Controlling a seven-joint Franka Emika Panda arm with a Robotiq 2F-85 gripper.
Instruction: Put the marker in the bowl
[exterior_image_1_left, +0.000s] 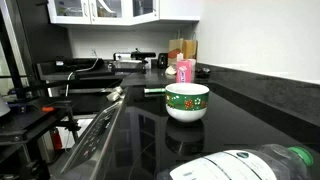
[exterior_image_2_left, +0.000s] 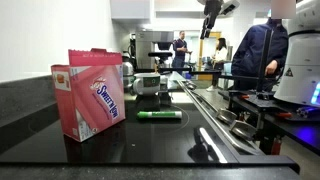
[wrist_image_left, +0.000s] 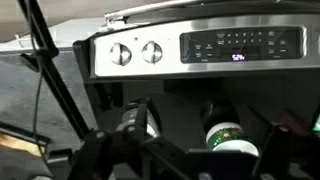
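Observation:
The green marker (exterior_image_1_left: 153, 91) lies flat on the black counter, just behind and left of the bowl (exterior_image_1_left: 187, 101). The bowl is round and green with a white and red pattern, and stands upright. The marker also shows in an exterior view (exterior_image_2_left: 160, 115), to the right of the pink box; the bowl shows there too. My gripper (exterior_image_2_left: 211, 18) hangs high above the counter, far from both. In the wrist view the gripper (wrist_image_left: 200, 155) looks open and empty, with the bowl (wrist_image_left: 232, 138) far below between its fingers. The marker is partly visible at the right edge of the wrist view.
A pink Sweet'N Low box (exterior_image_2_left: 92, 92) stands near the marker, and also shows in an exterior view (exterior_image_1_left: 184, 70). A clear bottle with a green cap (exterior_image_1_left: 250, 165) lies at the counter's near end. A stove (wrist_image_left: 190, 50) adjoins the counter. People stand in the background (exterior_image_2_left: 262, 50).

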